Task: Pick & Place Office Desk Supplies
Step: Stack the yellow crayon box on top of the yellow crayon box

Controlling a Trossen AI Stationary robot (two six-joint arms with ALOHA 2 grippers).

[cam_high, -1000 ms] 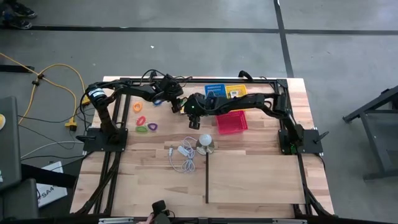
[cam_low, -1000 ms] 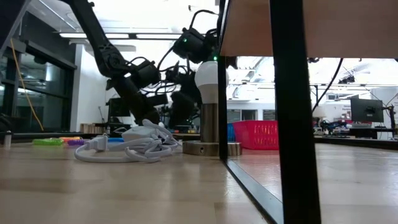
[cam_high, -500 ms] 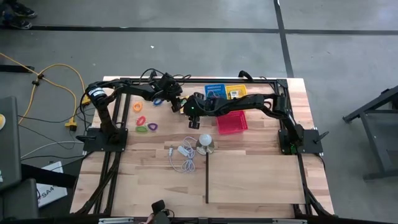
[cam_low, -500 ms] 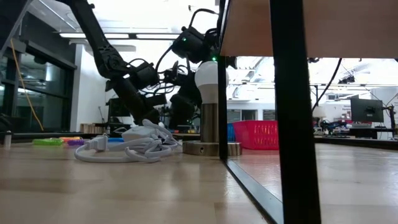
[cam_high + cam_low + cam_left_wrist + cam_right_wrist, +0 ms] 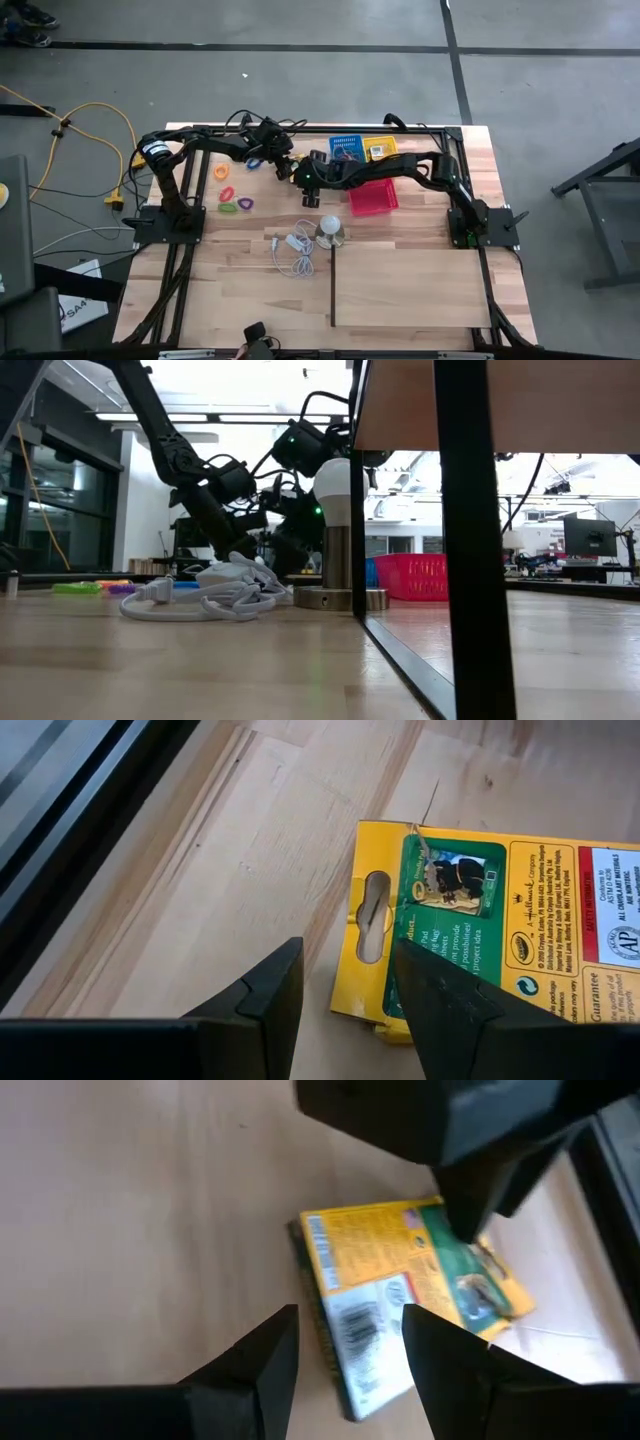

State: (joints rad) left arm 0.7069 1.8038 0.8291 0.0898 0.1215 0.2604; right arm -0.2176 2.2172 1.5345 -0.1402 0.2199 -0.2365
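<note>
A yellow-and-green packet (image 5: 520, 920) lies flat on the wood near the table's far edge; it also shows in the right wrist view (image 5: 390, 1300). My left gripper (image 5: 345, 955) is open just above the packet's hang-hole end. One finger is over the packet and the other over bare wood. My right gripper (image 5: 345, 1325) is open and empty, higher up and close beside it (image 5: 302, 188), looking down on the packet. Coloured rings (image 5: 232, 195) lie on the table to the left of both grippers. My left gripper comes from above at the packet's hang-hole end (image 5: 375, 915), its fingers on either side of that end's edge. I cannot tell whether a finger (image 5: 468, 1205) touches the packet. The packet lies flat on the table.
Blue (image 5: 345, 145), yellow (image 5: 380, 147) and red (image 5: 373, 197) baskets stand to the right of the grippers. A white bulb on a silvery base (image 5: 330, 231) and a coiled white cord (image 5: 296, 256) sit mid-table. A raised wooden panel (image 5: 410, 285) covers the near right.
My right gripper has turned and shifted a little toward the left gripper and the packet. The left arm and the packet have kept still.
</note>
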